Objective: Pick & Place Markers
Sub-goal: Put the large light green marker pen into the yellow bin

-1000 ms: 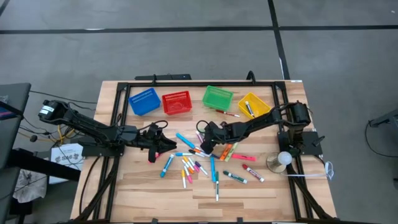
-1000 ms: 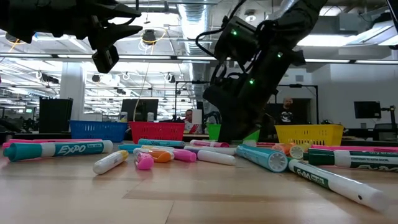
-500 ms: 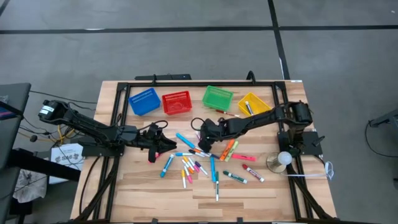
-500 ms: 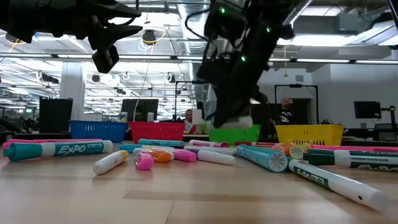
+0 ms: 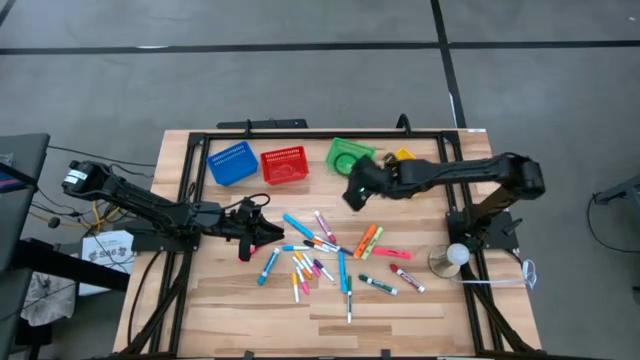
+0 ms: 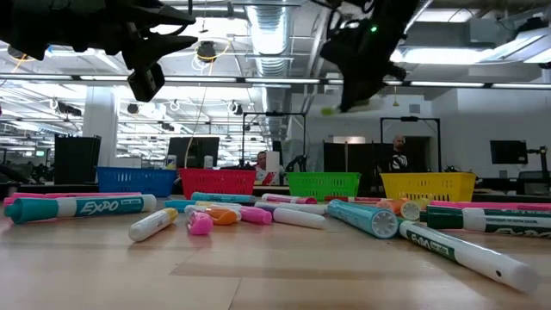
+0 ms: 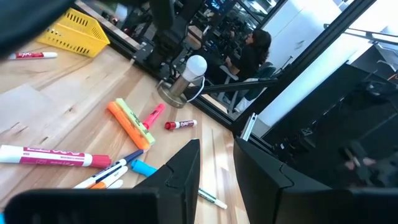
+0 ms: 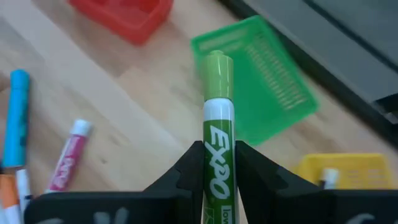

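Green marker (image 8: 218, 155) up in the air, right gripper (image 8: 217, 177) clamped on its barrel, above the table's far edge by the green basket (image 5: 347, 153).
Light, stiff, slick plastic; mid-barrel hold suits. Left gripper (image 7: 214, 165) waits slightly apart, empty, left of the marker pile.

A lime-green marker (image 8: 218, 149) with a white band and white lettering sits between black fingers (image 8: 186, 171). Behind it, 4 mesh baskets line the pale striped wood table (image 5: 420, 310): blue (image 5: 232, 163), red (image 5: 284, 165), green (image 5: 345, 152) and yellow (image 6: 428, 184). Loose markers (image 5: 320, 258) lie in teal, pink, orange, red, green and white.
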